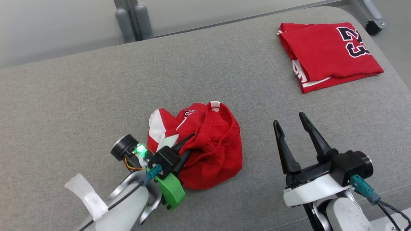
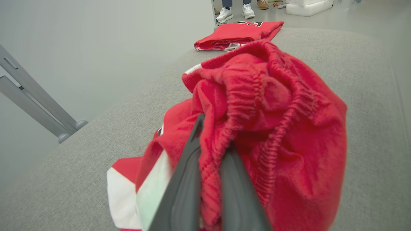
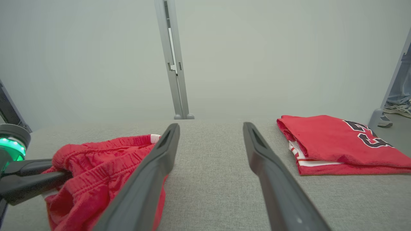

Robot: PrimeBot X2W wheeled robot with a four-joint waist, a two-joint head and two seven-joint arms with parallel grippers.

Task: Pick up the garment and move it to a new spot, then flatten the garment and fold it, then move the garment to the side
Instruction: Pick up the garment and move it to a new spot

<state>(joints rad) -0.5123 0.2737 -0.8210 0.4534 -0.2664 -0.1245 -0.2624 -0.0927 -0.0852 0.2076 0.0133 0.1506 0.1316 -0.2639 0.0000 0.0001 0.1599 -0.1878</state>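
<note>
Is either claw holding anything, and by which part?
The left gripper is shut on the crumpled garment, pinching a fold of its elastic waistband. The right gripper is open, holding nothing.

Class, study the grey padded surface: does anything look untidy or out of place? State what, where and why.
Yes: the red garment near the left hand lies bunched in a crumpled heap, waistband twisted, pinched by that shut hand. The folded red jersey at the far right lies flat.
</note>
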